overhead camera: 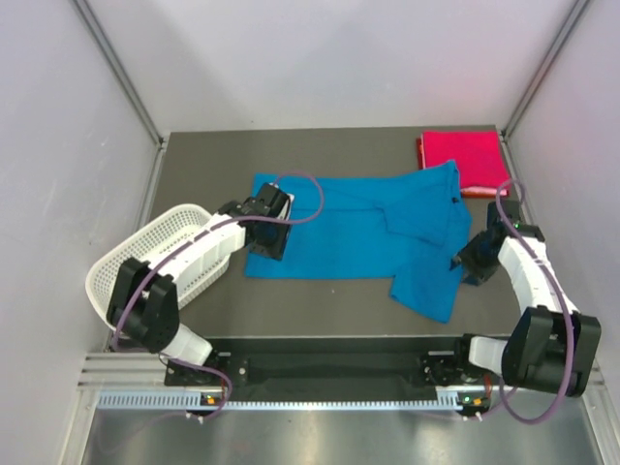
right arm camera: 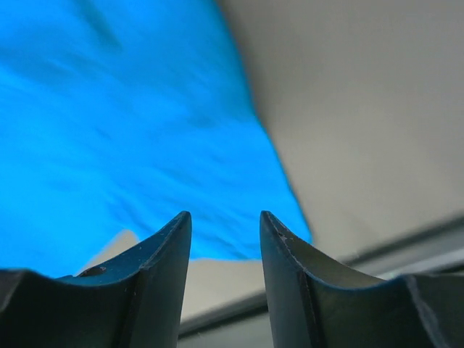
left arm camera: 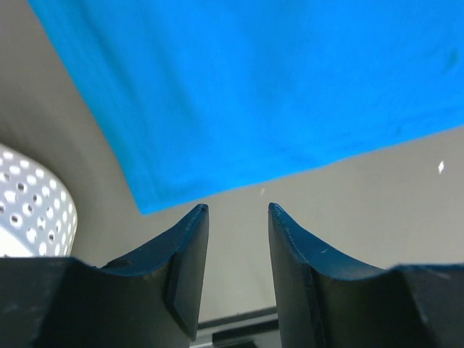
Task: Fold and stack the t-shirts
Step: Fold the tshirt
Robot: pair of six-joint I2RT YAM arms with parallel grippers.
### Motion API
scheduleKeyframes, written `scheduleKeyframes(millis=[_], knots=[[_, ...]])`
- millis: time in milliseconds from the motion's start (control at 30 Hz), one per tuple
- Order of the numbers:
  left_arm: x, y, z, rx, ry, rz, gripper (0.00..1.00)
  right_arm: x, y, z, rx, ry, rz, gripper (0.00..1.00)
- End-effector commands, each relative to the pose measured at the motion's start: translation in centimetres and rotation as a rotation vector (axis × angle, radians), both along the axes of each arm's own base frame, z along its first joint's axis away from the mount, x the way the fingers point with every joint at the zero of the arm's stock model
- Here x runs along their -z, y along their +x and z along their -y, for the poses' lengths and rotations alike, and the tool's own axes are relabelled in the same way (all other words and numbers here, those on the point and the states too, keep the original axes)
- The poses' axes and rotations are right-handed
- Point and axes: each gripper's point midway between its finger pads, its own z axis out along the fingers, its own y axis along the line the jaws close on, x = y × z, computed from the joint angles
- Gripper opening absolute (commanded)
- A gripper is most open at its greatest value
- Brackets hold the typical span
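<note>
Evidently the pink-red t-shirt [overhead camera: 463,160] lies folded at the far right corner of the bench [overhead camera: 320,300], likely as the stack's base, while the blue t-shirt [overhead camera: 358,232] sprawls mid-bench, awaiting folding. At its left edge hovers the left end effector [left arm camera: 238,217], at its right the right end effector [right arm camera: 225,225]; both gape, empty.

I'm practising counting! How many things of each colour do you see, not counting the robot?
Blue shirt: 1
Red shirt: 1
White basket: 1
Total: 3
</note>
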Motion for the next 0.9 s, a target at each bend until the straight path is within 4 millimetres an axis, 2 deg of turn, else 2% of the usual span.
scheduleKeyframes(millis=[0, 133, 300, 500, 667, 767, 800, 867], knots=[[-1.7, -0.4, -0.5, 0.036, -0.009, 0.082, 0.45, 1.8, -4.5, -1.2, 0.064, 0.045, -0.125, 0.44], [-1.0, -1.3, -1.4, 0.046, 0.028, 0.067, 0.47, 2.9, -6.7, -1.6, 0.1, 0.043, -0.145, 0.46], [-1.1, -1.4, -1.1, -0.03, -0.005, 0.063, 0.47, 4.4, -9.0, -2.0, 0.167, 0.047, -0.162, 0.47], [-2.3, -1.1, -0.1, -0.038, -0.062, 0.076, 0.46, 5.9, -9.3, -2.8, 0.201, 0.088, -0.176, 0.46], [-2.9, -1.0, -0.6, -0.012, -0.019, 0.063, 0.46, 6.2, -9.0, -2.9, 0.224, 0.068, -0.18, 0.43], [-2.5, -1.4, -0.7, 0.002, -0.006, 0.035, 0.45, 7.3, -9.0, -3.9, 0.216, 0.087, -0.217, 0.41], [-2.6, -1.5, -0.6, -0.001, -0.011, 0.032, 0.45, 8.2, -9.8, -4.4, 0.203, 0.093, -0.271, 0.4], [-2.6, -1.7, -0.4, 0.0, -0.03, 0.03, 0.45, 8.9, -10.2, -4.8, 0.188, 0.105, -0.314, 0.28]])
